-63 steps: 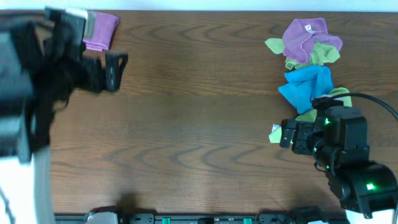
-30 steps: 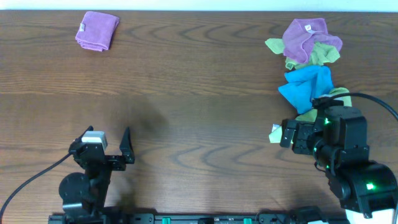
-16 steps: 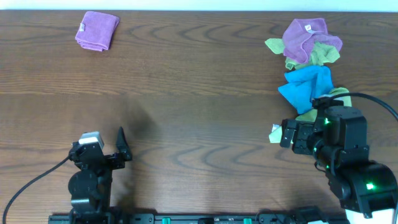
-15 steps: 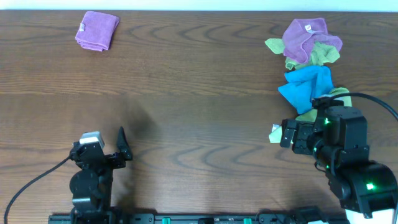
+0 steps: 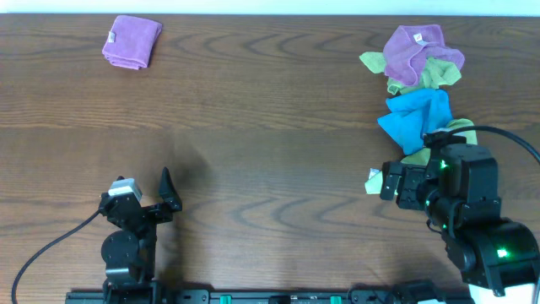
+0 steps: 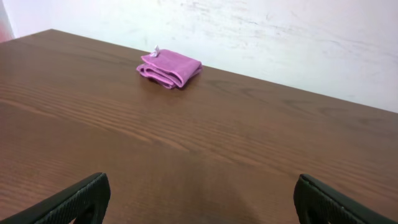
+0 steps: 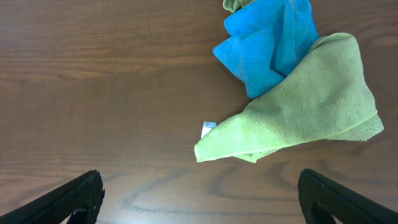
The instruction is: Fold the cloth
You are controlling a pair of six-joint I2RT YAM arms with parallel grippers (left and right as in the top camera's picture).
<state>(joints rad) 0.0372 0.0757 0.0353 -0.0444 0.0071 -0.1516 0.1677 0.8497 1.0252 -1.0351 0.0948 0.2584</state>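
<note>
Folded lilac cloth [image 5: 132,42] lying near the far left corner of the tabletop [image 5: 270,127], left end effector [image 6: 199,202] wide open and empty by the near edge, right end effector [image 7: 199,193] wide open, empty, near a yellow-green cloth [image 7: 305,106] and blue cloth [image 7: 267,43]

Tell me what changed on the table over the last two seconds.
The left gripper pulled back from the far left corner, beside the folded purple cloth, to the near edge, where it now sits open and empty. In the last half second it only shifted slightly. Nothing was picked up. The folded purple cloth, the pile of cloths on the right and the open right gripper stayed put.
</note>
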